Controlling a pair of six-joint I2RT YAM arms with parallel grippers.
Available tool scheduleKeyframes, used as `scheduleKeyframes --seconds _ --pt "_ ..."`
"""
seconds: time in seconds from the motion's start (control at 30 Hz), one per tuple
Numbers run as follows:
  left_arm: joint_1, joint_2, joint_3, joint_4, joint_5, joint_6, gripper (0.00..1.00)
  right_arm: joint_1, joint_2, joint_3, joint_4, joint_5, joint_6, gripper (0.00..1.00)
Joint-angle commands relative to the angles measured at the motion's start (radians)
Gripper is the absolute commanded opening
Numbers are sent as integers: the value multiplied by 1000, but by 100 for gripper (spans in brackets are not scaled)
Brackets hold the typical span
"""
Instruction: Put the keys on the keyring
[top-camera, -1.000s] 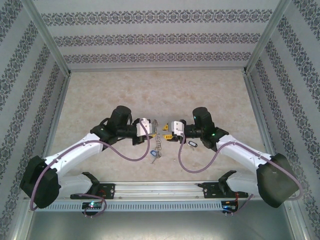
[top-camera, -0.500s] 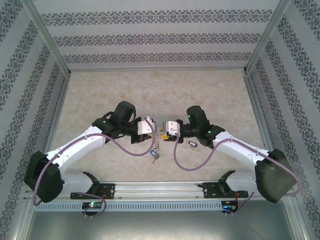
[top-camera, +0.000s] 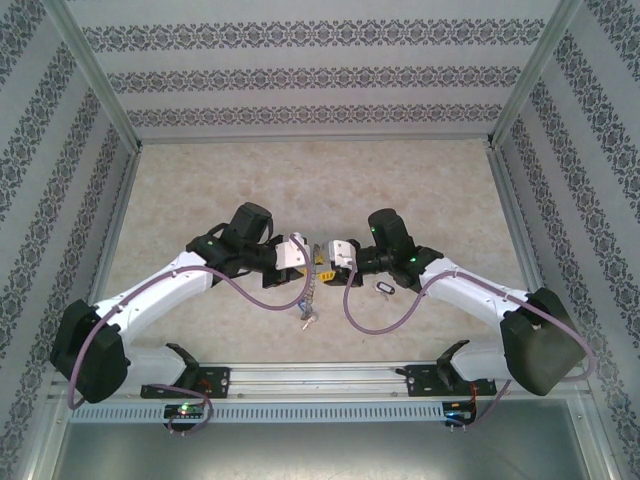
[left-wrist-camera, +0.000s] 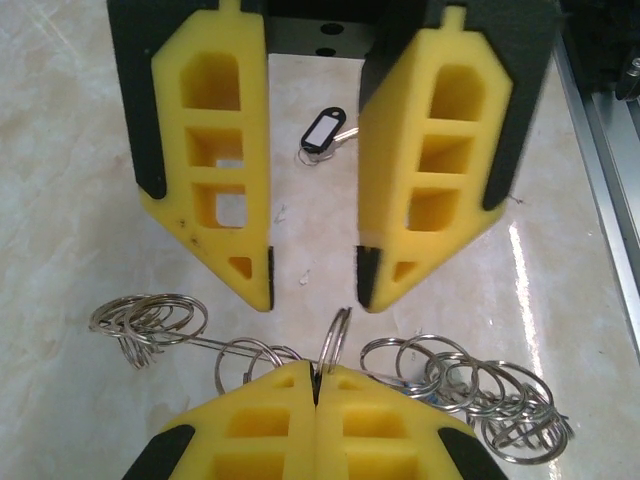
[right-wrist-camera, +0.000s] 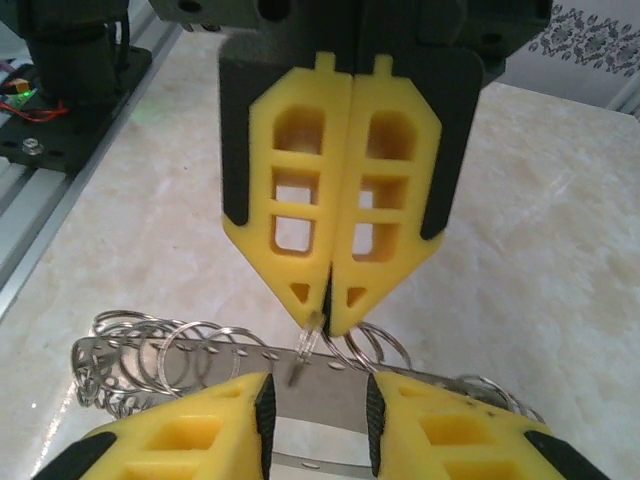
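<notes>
We see a beige marbled tabletop (top-camera: 200, 180) boxed in by three walls (top-camera: 310, 75) papered white with dark floral bands. Silvery metal posts (top-camera: 95, 72) frame the corners, and a metal rail (top-camera: 320, 373) lines the near edge.

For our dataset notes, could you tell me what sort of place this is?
Probably a lab robot cell: patterned walls box in a marble-look table, with left arm and right arm mounted on an aluminium rail.

left gripper (left-wrist-camera: 315, 378) pinches a split ring (left-wrist-camera: 337, 335) (one of many), facing the parted right gripper (left-wrist-camera: 315, 282).
</notes>
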Motion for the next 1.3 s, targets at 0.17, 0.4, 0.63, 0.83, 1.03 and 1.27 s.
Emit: scheduleKeyframes --seconds 0.17,0.4,0.63,0.83,1.03,1.27 --pt "-14 23 32 42 6 -19 0 -2 20 1 46 -57 50 31" --pt "-14 17 9 72 15 -26 0 -5 45 -20 97 8 89 31" --pt "-14 18 10 76 17 -29 0 -7 59 -28 100 5 91 23" --pt "-13 -3 -5 75 19 -28 0 -14 58 -37 117 -9 89 0" --pt "7 -44 -74 123 62 -62 19 -38 37 -83 235 -95 136 0" --pt "10 -70 -151 275 73 -125 20 -55 19 -126 394 -171 226 0"
